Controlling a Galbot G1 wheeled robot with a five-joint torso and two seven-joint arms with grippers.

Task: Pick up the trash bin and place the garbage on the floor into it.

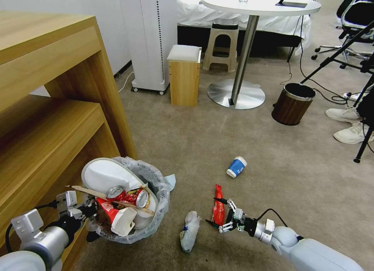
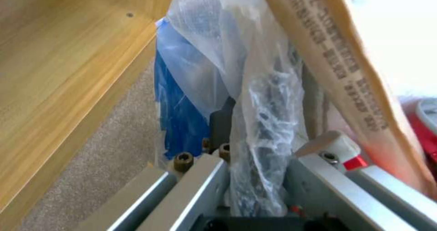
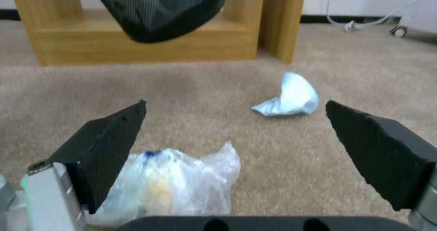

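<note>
The trash bin [image 1: 159, 208], lined with a crinkled bag, hangs tilted just above the floor [image 1: 280, 201] beside the shelf. It holds white slippers, red cans, a carton and a stick. My left gripper [image 1: 89, 215] is shut on its bagged rim [image 2: 262, 145]. My right gripper [image 1: 212, 211] stands open low over the red wrapper [image 1: 218, 206]. In the right wrist view the crumpled clear plastic bag lies by one black pad [image 3: 109, 149], a tissue [image 3: 289, 96] lies farther off, and the bin's dark underside [image 3: 159, 9] hangs beyond. A blue paper cup [image 1: 236, 167] lies on its side past the wrapper.
A wooden shelf unit [image 1: 58, 107] stands close on the left. Farther back are a brown wood-grain bin [image 1: 293, 103], a round table's metal base [image 1: 236, 93], a small wooden stool [image 1: 184, 74], and a person's white shoes [image 1: 350, 124] beside tripod legs at the right.
</note>
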